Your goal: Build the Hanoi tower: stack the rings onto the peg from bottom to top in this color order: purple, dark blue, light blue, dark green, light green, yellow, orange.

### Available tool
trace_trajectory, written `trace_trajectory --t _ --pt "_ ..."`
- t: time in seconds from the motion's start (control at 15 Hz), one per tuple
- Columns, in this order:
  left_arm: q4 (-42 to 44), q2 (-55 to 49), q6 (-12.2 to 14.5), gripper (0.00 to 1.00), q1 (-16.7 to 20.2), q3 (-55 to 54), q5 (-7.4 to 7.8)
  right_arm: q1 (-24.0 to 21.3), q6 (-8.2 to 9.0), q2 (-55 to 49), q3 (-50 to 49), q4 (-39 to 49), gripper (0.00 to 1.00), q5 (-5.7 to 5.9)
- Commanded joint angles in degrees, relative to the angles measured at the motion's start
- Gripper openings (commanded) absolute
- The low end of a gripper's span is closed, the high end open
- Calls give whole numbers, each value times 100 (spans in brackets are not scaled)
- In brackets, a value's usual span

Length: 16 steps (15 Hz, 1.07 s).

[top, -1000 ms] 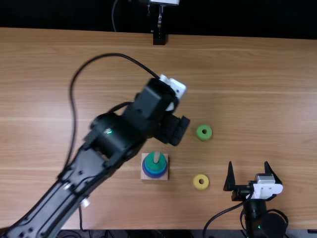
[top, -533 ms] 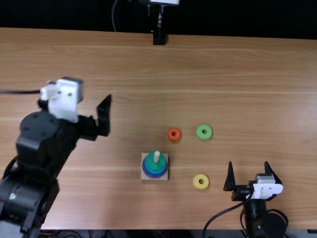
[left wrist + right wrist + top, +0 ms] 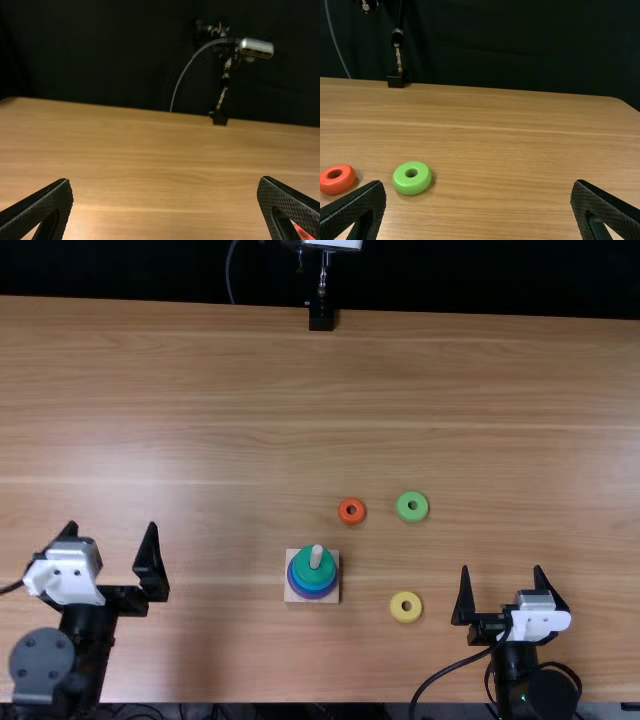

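My left gripper (image 3: 110, 552) stands open at the lower left of the top view; in its wrist view the left gripper (image 3: 165, 205) has bare table between its fingers. At the lower right, my right gripper (image 3: 502, 590) is open too, and so is the right gripper (image 3: 479, 207) in its wrist view. The wooden peg (image 3: 316, 556) carries a dark green ring (image 3: 306, 573) on top, with light blue and purple or dark blue below. Loose on the table lie an orange ring (image 3: 351, 511), a light green ring (image 3: 412, 506) and a yellow ring (image 3: 405, 607).
The peg's square base (image 3: 327, 597) sits between the two arms, left of the yellow ring. A black stand (image 3: 321, 317) with a cable is at the table's far edge. A black curtain (image 3: 520, 45) hangs behind the table.
My left gripper has swung back from above the table's middle to the lower left, uncovering the orange ring. The right arm and the rings in view have kept their places.
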Motion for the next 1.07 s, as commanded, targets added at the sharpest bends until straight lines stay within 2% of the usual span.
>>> trace_trajectory --t 0.0,0.2,0.33,0.4,0.6,0.8,0.87,1.0 --pt "177 -549 50 100 39 -668 60 -49 1 -69 -79 0 100 50" --pt "156 -1278 50 100 39 -1406 103 -49 1 -69 -79 0 100 50" --pt "177 -1568 50 100 30 -1863 335 -49 1 -69 -79 0 100 50" --pt "177 -1744 50 100 30 -2092 387 -49 1 -69 -79 0 100 50" --pt "146 -2210 61 100 -67 -2390 387 -49 1 -69 -79 0 100 50" --pt "188 -2412 93 100 -102 -2672 461 -49 1 -69 -79 0 100 50" --pt "167 -2412 177 100 -84 -2680 577 -49 1 -69 -79 0 100 50" --pt "167 -2412 652 100 -58 -2672 799 -49 1 -69 -79 0 100 50"
